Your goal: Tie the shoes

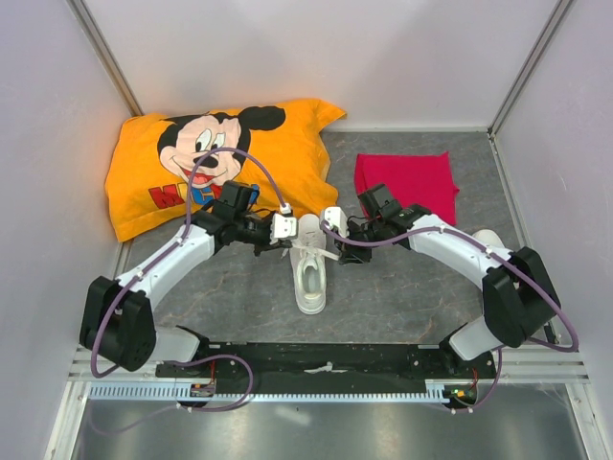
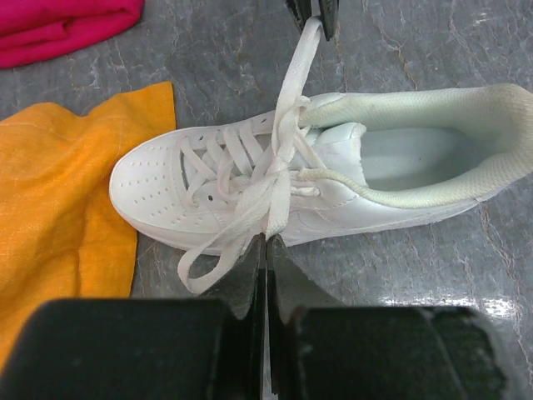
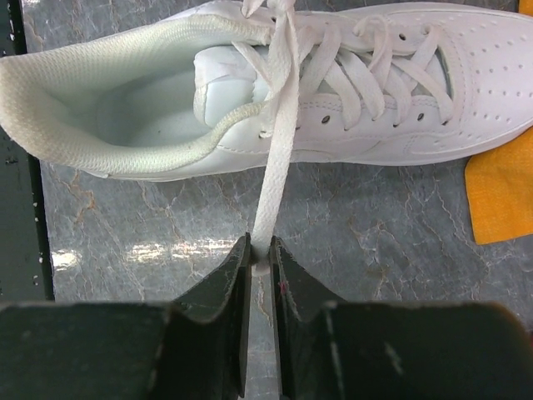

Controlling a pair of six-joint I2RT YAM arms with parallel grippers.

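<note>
One white sneaker [image 1: 310, 270] lies in the middle of the table with its toe toward the pillow. My left gripper [image 1: 284, 230] is at its left side and my right gripper [image 1: 334, 222] at its right side. In the left wrist view the left gripper [image 2: 268, 239] is shut on a lace strand [image 2: 279, 200] coming off the crossing over the sneaker [image 2: 350, 171]; a loose loop hangs beside it. In the right wrist view the right gripper [image 3: 262, 252] is starting to open around the end of the other lace [image 3: 279, 158], which runs taut to the sneaker [image 3: 166, 108].
An orange Mickey Mouse pillow [image 1: 220, 163] lies at the far left, its corner close to the toe [image 2: 67, 192]. A red cloth [image 1: 407, 182] lies at the far right. A white shape [image 1: 488, 238] shows behind my right arm, mostly hidden. Walls enclose three sides.
</note>
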